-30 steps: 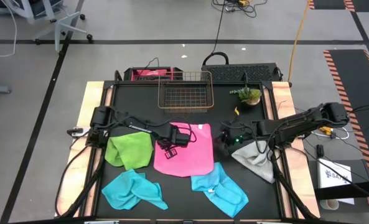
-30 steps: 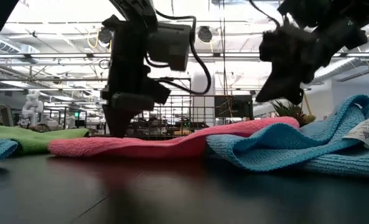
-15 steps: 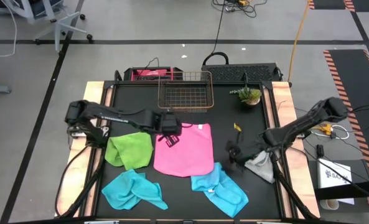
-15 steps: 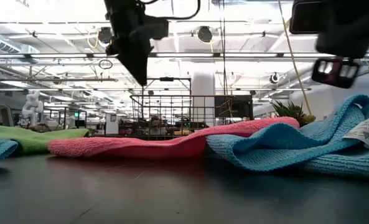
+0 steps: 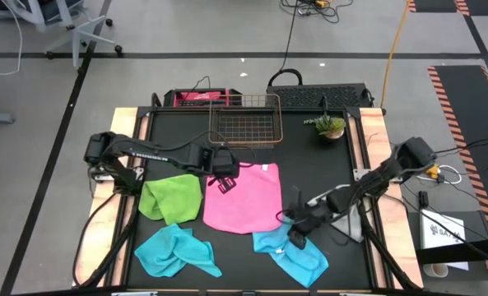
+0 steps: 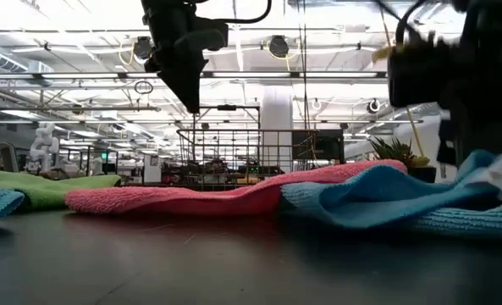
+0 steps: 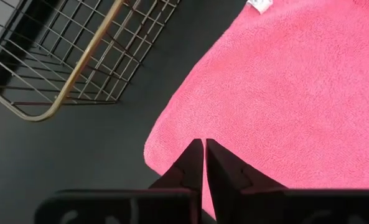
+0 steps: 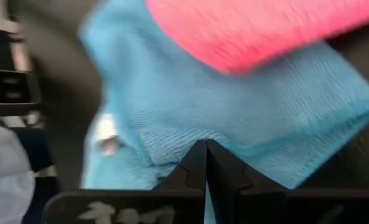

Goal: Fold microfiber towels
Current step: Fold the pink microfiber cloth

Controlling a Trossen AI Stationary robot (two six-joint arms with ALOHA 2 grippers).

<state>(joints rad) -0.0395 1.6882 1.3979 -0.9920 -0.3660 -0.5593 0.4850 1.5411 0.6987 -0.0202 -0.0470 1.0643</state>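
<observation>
Towels are lying unfolded; left end effector point(image 5: 225, 182), fingers nearly together, is hovering over pink towel point(image 5: 248, 201). Right end effector point(image 5: 296, 234), fingers together and empty, is hanging over blue towel point(image 5: 297, 255); descending this way, it is risking shoving cloth instead of pinching it.

We see a nubby, matt cloth pink towel point(image 7: 284, 81), a coppery metal wire basket point(image 7: 66, 56) (slightly shiny), and a smooth matt-black tabletop point(image 7: 103, 155).

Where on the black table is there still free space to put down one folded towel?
Free: the table's front right corner, and the strip between the wire basket and the small plant. Crowded: the middle and front, where the green, pink and two blue towels lie.
</observation>
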